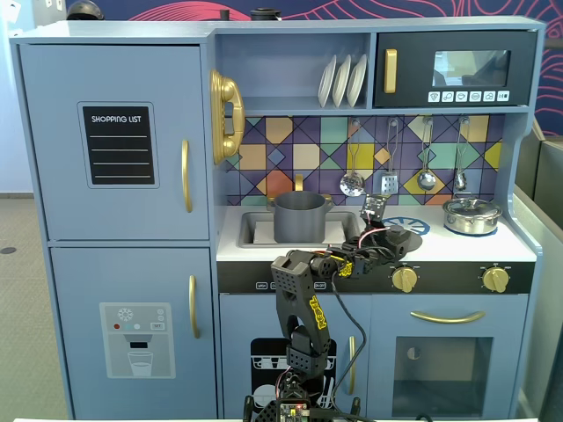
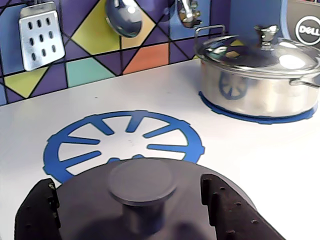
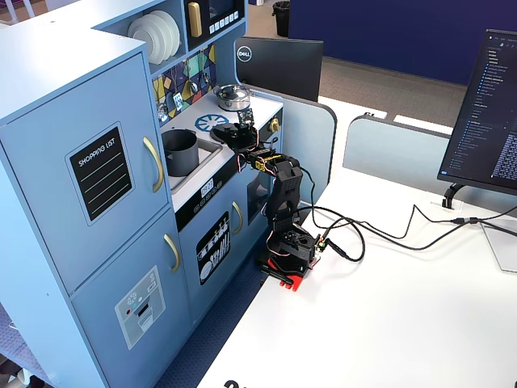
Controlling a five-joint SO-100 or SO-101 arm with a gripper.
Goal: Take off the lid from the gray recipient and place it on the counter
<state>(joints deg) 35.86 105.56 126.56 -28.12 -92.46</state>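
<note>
The dark-gray lid (image 2: 150, 220) with its central knob lies low over the white counter (image 2: 250, 160), at the near edge of the blue burner circle (image 2: 125, 142). My gripper (image 2: 127, 185) is open. Its black fingers (image 2: 37, 210) stand wide on either side of the knob without touching it. In a fixed view the lid (image 1: 403, 237) sits right of the sink, with the gripper (image 1: 387, 234) over it. The gray recipient (image 1: 300, 216) stands uncovered in the sink and also shows in another fixed view (image 3: 179, 152).
A shiny silver pot (image 2: 257, 75) with its own lid stands on the far right burner, and shows in both fixed views (image 1: 471, 214) (image 3: 233, 97). Utensils (image 2: 41, 35) hang on the tiled back wall. The arm's base (image 3: 291, 250) stands on the white desk.
</note>
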